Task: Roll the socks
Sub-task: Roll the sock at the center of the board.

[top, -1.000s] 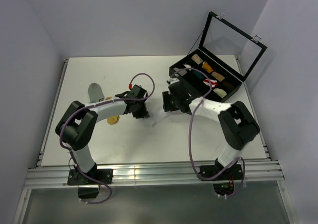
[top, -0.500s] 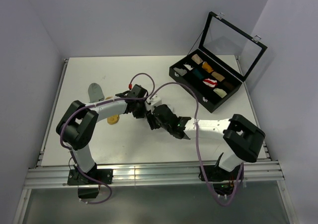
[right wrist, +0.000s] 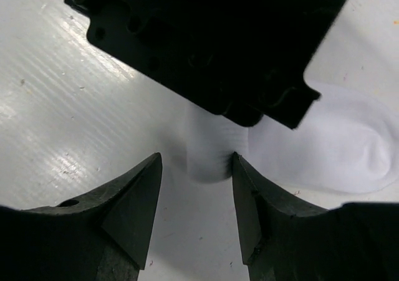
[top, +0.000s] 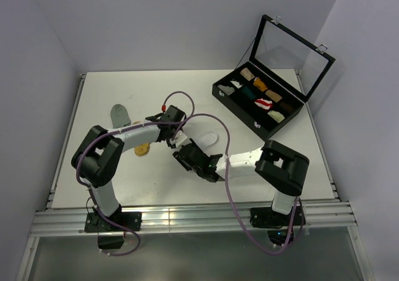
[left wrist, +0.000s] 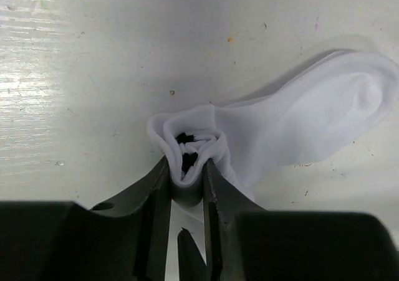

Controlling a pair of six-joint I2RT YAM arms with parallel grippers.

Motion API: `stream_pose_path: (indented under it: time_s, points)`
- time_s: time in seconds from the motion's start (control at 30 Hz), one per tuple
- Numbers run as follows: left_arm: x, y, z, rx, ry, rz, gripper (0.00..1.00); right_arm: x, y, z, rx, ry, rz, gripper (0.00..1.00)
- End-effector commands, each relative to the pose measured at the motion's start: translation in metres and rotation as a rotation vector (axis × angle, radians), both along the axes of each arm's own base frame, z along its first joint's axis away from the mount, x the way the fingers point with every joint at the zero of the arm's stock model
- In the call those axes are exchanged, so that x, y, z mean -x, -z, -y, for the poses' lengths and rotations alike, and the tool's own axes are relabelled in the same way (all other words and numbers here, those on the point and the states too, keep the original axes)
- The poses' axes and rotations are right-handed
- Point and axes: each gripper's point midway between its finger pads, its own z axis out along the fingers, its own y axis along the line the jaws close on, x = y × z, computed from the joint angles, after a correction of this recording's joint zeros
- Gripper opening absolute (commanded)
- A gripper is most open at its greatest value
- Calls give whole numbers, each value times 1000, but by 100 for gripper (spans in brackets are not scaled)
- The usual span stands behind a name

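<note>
Black fingers of the left gripper [left wrist: 187, 169] are clamped on the rolled cuff end of the white sock [left wrist: 299, 125], its toe lying flat near the tabletop [top: 156, 181] centre. The right gripper [right wrist: 194, 162] has its jaws apart, astride that rolled end. The grey sock [top: 120, 114] and mustard sock [top: 143, 150] lie toward the left edge.

A robotics lab bench: two robot arms [top: 100, 162] bolted to a white table [top: 156, 88], bare grey walls [top: 156, 25], metal rails [top: 187, 222] at six o'clock.
</note>
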Motion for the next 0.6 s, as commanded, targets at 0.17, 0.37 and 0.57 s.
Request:
stream_pose_path:
  time_s: [0.17, 0.37, 0.57]
  points:
    - [30, 33, -15, -93, 13, -130, 4, -10, 14, -2, 97, 69, 52, 49]
    - [31, 31, -10, -58, -9, -137, 8, -3, 36, 26, 178, 143, 13, 3]
    - [23, 20, -8, -3, -94, -116, 30, 13, 44, 28, 109, 113, -82, 0]
